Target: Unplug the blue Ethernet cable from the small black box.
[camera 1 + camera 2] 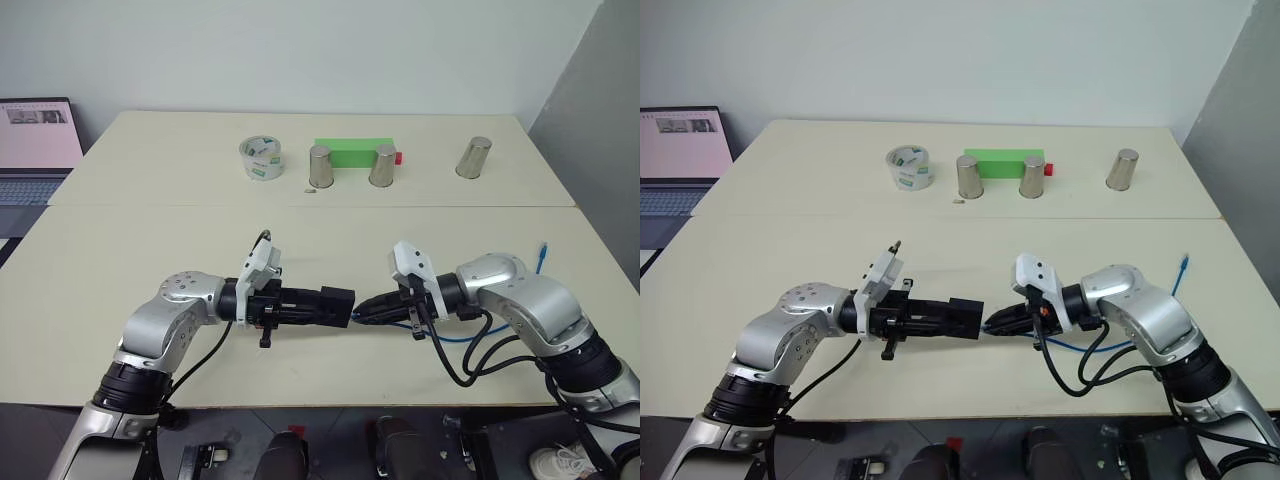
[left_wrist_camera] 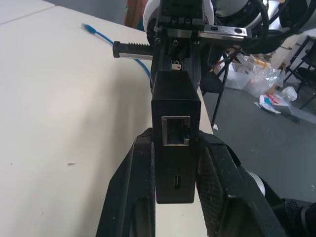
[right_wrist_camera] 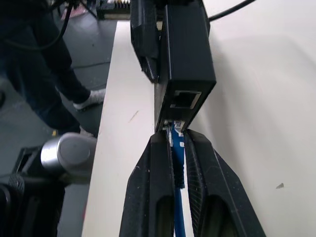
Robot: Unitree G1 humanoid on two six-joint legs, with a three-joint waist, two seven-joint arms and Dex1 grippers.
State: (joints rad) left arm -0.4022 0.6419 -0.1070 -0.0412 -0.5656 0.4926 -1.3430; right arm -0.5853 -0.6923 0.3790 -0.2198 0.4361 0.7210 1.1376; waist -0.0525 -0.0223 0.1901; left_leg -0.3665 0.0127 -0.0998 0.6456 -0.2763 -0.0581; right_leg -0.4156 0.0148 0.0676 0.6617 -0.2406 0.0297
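**Both claws locked on, ready for the pull**

Left claw [image 1: 335, 303] clamps the small black box [image 2: 174, 131] above the worktop's [image 1: 300, 230] near half, bracing it. Right claw [image 3: 177, 148] pinches the blue Ethernet cable [image 3: 176, 148] right at its plug, still seated.

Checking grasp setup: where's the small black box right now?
In the head views the small black box is over the table's front half, held in the left claw, with the right claw at its other end.

Soft, even light is filling the room — the table [image 1: 150, 260] is looking bright, with only faint shadows lying under the arms. Close up, the dark fingers [image 3: 148, 197] are looking sharp — their edges are clear.
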